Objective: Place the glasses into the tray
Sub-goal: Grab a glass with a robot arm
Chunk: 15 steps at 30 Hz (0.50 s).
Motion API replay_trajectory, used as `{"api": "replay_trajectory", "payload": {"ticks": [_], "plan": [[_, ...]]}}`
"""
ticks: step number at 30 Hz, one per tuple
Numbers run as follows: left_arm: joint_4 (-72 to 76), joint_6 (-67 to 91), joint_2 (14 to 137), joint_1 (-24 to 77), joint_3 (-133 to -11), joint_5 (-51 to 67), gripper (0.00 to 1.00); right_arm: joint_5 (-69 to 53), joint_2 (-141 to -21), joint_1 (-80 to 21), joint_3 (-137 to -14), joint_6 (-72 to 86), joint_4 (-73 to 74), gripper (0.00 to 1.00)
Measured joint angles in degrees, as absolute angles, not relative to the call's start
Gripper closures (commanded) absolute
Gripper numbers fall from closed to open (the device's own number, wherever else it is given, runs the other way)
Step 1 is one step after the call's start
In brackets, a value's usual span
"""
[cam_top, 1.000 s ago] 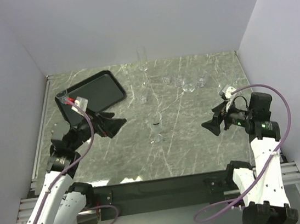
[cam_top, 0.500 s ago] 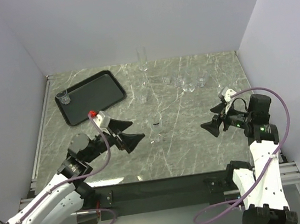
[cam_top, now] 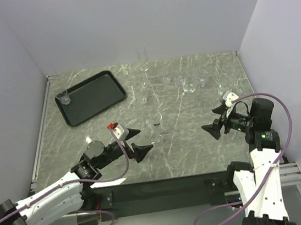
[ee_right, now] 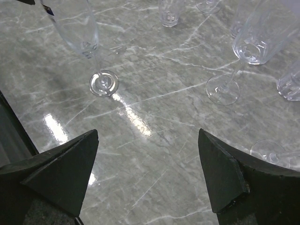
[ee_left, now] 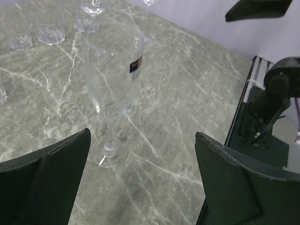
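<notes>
1. The grey-green marbled surface fills the floor between pale walls and carries everything else.
2. The left arm stretches low from its base towards the middle of the surface. The right arm stands upright at the right side, its wrist bent inward.
3. The black tray lies at the far left of the surface, set at a slant to the edges.
4. The left tool is spread wide and pinches nothing. The right tool is also spread wide with nothing in it, pointing towards the middle from the right.
5. A tall flute stands upright at the far edge, near the back wall and well apart from both tools.
6. A second flute stands upright near the middle, bearing a small dark label. It is just ahead of the gap in the left tool and touches neither finger.
7. In the right wrist view a stemmed wine glass stands ahead of the right tool, to its right and apart from it.
8. Several short glasses stand loosely grouped on the far middle of the surface, outside the tray.
9. One small glass stands upright inside the tray, at its left corner.
</notes>
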State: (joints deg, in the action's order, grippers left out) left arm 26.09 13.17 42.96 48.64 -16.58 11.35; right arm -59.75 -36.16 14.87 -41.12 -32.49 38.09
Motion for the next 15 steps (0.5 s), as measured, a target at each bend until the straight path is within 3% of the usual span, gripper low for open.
{"api": "replay_trajectory", "payload": {"ticks": [15], "plan": [[39.9,3.4,54.2,50.7,-14.2,7.2,0.01,-58.5,-36.0,14.9,-40.9,-32.5,38.1,0.07]]}}
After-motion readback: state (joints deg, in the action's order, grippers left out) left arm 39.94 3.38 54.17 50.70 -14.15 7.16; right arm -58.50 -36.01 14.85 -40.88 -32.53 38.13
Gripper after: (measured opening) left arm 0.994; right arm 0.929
